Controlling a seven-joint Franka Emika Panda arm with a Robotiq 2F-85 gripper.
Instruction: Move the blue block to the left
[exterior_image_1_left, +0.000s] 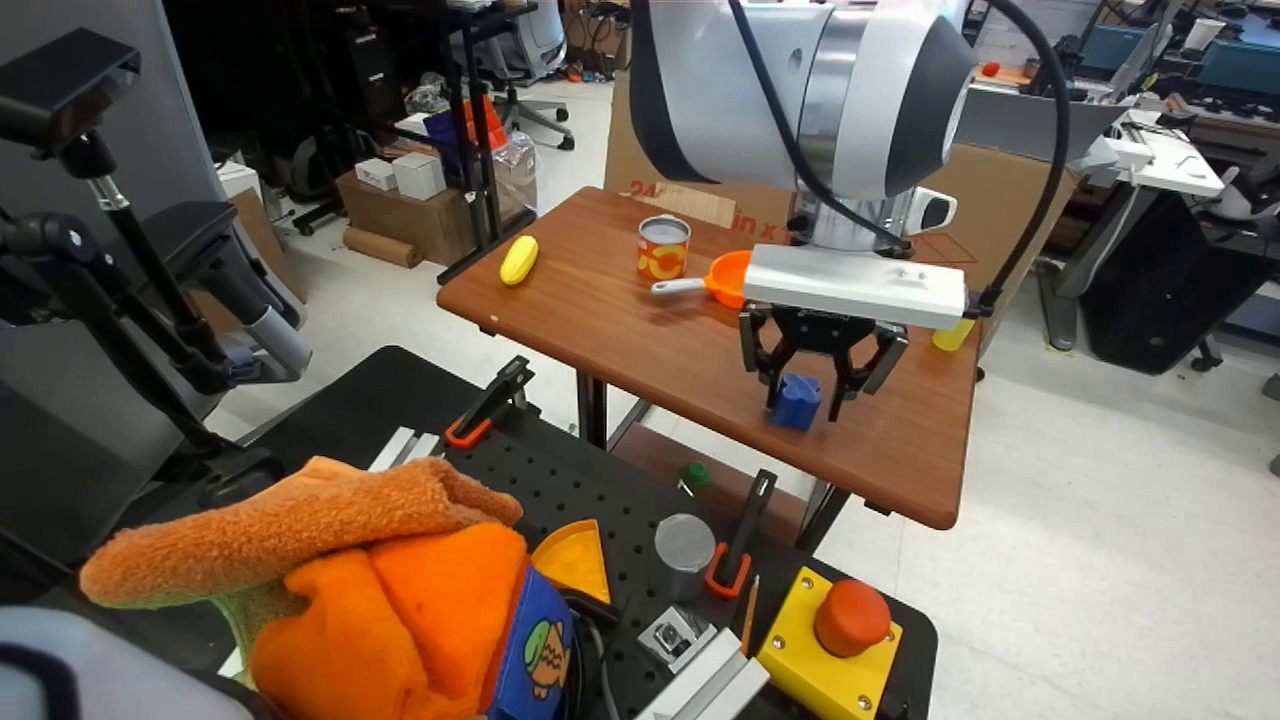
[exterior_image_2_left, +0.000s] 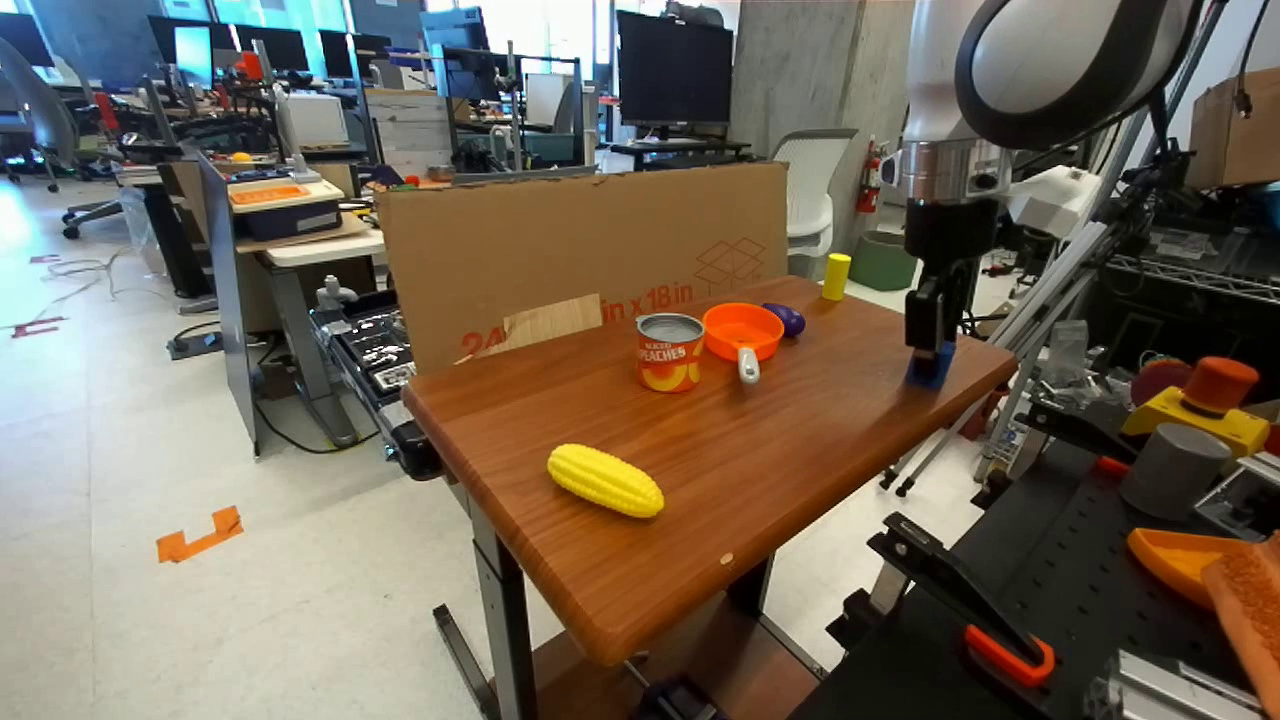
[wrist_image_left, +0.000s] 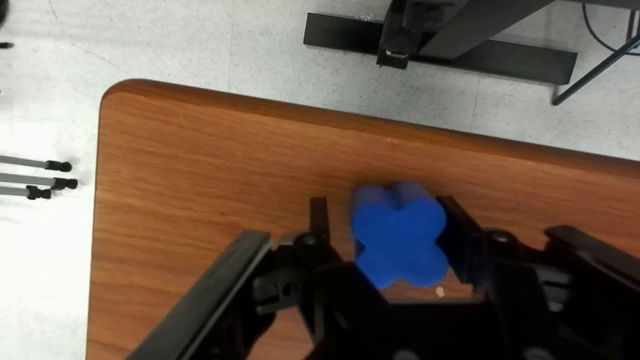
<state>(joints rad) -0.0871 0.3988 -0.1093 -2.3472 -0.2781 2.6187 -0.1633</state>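
Blue block (wrist_image_left: 402, 242), right of centre in the wrist view, stands on the table (wrist_image_left: 200, 175) between parted jaws of the gripper (wrist_image_left: 384, 215), gap at left.

The bright blue block (wrist_image_left: 400, 245), its flat top showing four rounded lobes, is standing upright on your brown tabletop (wrist_image_left: 200, 175) near a long edge, sitting between the spread fingers (wrist_image_left: 319, 217) of your hand (wrist_image_left: 385, 214), nearer one than the other.

White arm (exterior_image_1_left: 715, 95), tool (exterior_image_1_left: 804, 398) pointing down, fingers (wrist_image_left: 319, 217) spread apart
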